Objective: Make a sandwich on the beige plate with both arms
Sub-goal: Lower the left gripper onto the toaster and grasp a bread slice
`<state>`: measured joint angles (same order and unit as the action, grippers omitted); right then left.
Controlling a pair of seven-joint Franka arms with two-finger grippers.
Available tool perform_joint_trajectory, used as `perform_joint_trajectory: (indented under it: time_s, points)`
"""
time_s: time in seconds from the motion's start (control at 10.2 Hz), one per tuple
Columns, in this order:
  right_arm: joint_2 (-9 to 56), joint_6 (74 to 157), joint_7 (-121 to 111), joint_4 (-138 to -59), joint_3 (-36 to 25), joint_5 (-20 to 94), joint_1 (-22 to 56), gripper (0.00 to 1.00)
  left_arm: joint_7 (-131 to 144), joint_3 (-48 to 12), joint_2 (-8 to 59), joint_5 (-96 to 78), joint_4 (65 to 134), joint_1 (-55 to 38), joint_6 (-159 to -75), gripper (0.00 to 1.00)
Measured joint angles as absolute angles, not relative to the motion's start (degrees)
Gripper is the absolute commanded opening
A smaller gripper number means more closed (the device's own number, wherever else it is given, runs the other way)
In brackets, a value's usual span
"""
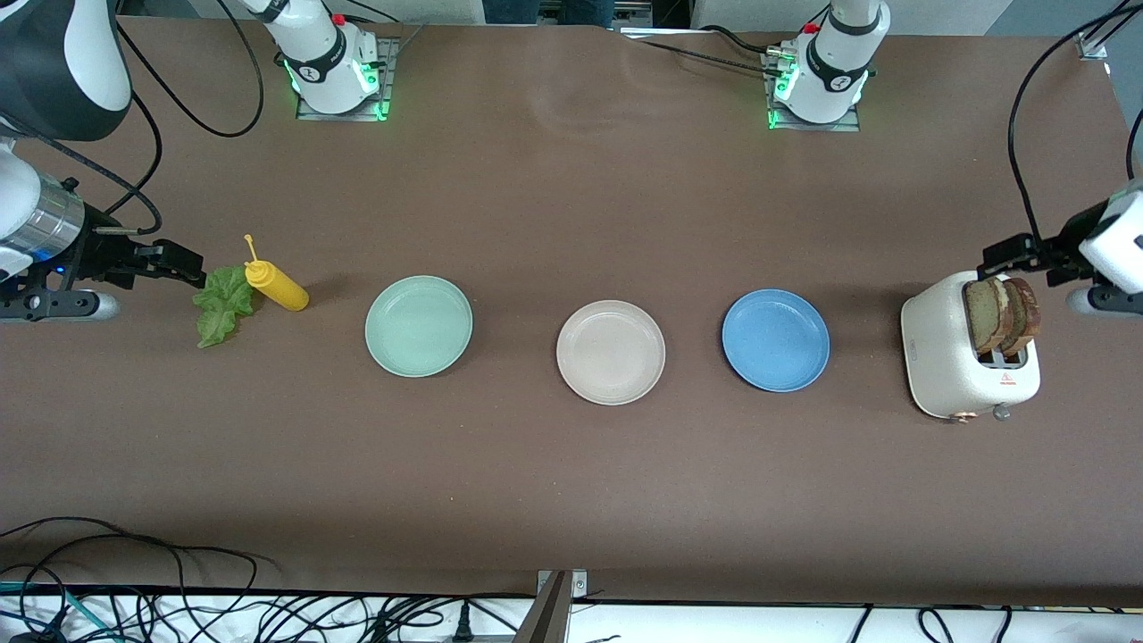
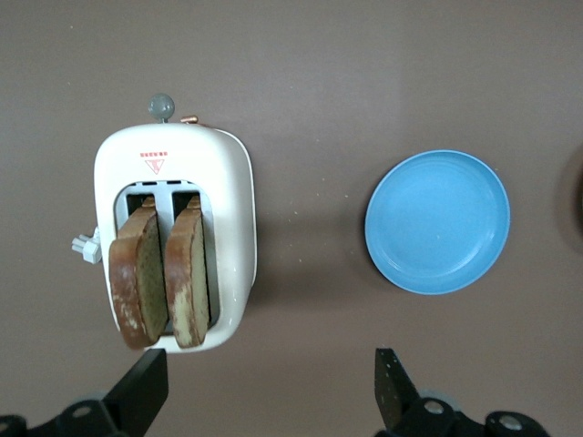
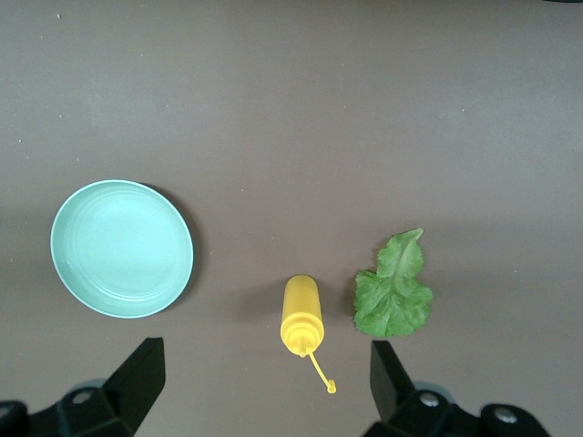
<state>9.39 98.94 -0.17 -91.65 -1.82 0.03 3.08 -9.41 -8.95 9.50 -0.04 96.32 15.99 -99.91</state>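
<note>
Bread first: two bread slices (image 1: 1002,314) stand upright in the slots of a white toaster (image 1: 946,366) at the left arm's end of the table, their lower halves hidden inside it. Left gripper (image 1: 1005,254) hangs over the table just beside the toaster, fingers spread wide and holding nothing; most of that arm is cut off at the frame edge. At the right arm's end, the right gripper (image 1: 183,263) hovers beside the lettuce leaf (image 1: 221,305), also spread and empty, its arm likewise cropped. Lettuce lies flat, touching or just beside a yellow squeeze bottle (image 1: 277,286) standing upright; which one, I cannot tell.

Beige plate (image 1: 611,351) sits bare in the middle, between a mint-green plate (image 1: 419,325) and a blue plate (image 1: 775,339), all three apart in a row.

Surface is a brown table covering (image 1: 571,491), faintly wrinkled between the two bases. Black cables (image 1: 268,616) tangle along the edge nearest the front camera.
</note>
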Motion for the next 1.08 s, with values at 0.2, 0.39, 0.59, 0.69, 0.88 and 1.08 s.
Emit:
perform_joint_trajectory:
  time_s: [0.2,0.39,0.59,0.69,0.88,1.08]
  points:
    - [9.4,98.9,-0.2,-91.6,-1.8,0.0,3.1,1.0,-9.7,-8.9,13.4,0.5,96.3,16.8,-101.1,1.0]
    - [9.4,98.9,-0.2,-91.6,-1.8,0.0,3.1,1.0,-11.5,-8.9,16.0,1.3,96.3,19.0,-102.1,1.0]
    - [9.4,98.9,-0.2,-91.6,-1.8,0.0,3.1,1.0,-12.2,-8.9,17.2,1.3,96.4,20.2,-102.7,1.0]
    - [9.4,98.9,-0.2,-91.6,-1.8,0.0,3.1,1.0,-12.2,-8.9,17.3,1.3,96.8,20.2,-102.7,1.0]
    - [9.4,98.9,-0.2,-91.6,-1.8,0.0,3.1,1.0,-12.2,-9.0,17.4,1.3,97.7,20.2,-103.6,1.0]
    - [9.4,98.9,-0.2,-91.6,-1.8,0.0,3.1,1.0,-12.2,-9.0,17.7,1.3,99.5,20.2,-106.3,0.89]
